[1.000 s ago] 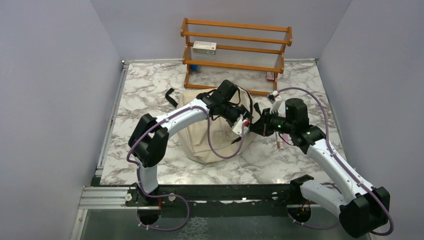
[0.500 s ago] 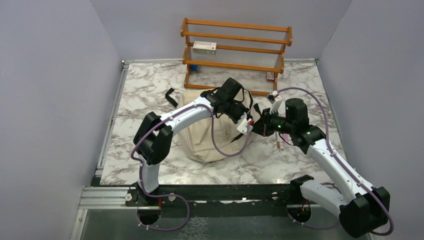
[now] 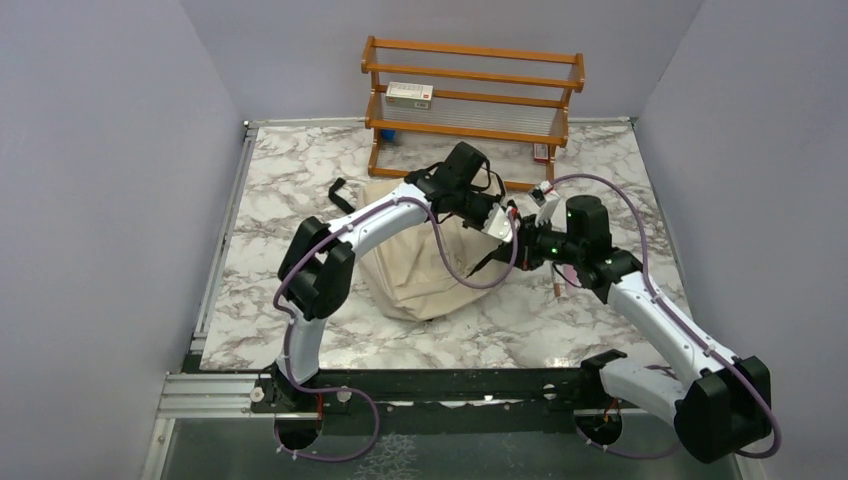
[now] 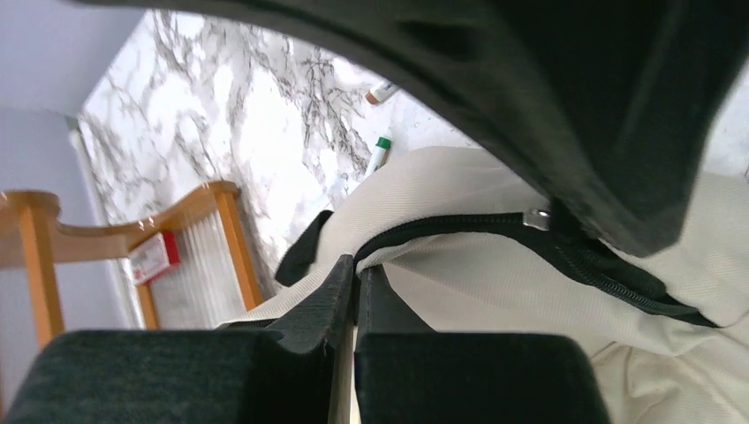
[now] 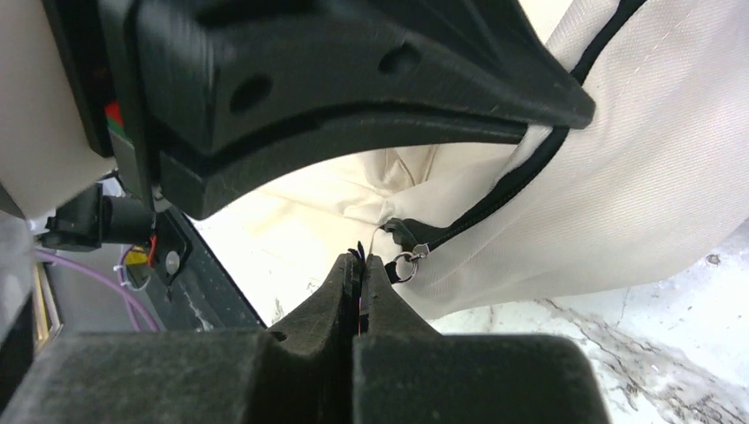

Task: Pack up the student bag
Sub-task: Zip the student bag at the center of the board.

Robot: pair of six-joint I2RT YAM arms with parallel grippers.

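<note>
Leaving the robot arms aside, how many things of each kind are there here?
Backpack: 1
Wooden rack: 1
Small boxes: 2
Marker pens: 2
Small blue item, too small to identify: 1
Pink item: 1
Total: 8

right gripper (image 5: 358,269): jaws were pressed together on a thin dark zipper pull (image 5: 360,252), beside a metal ring (image 5: 404,267). student bag (image 5: 636,177): cream canvas, black zipper (image 5: 521,181), lay on marble table (image 5: 636,362).
</note>
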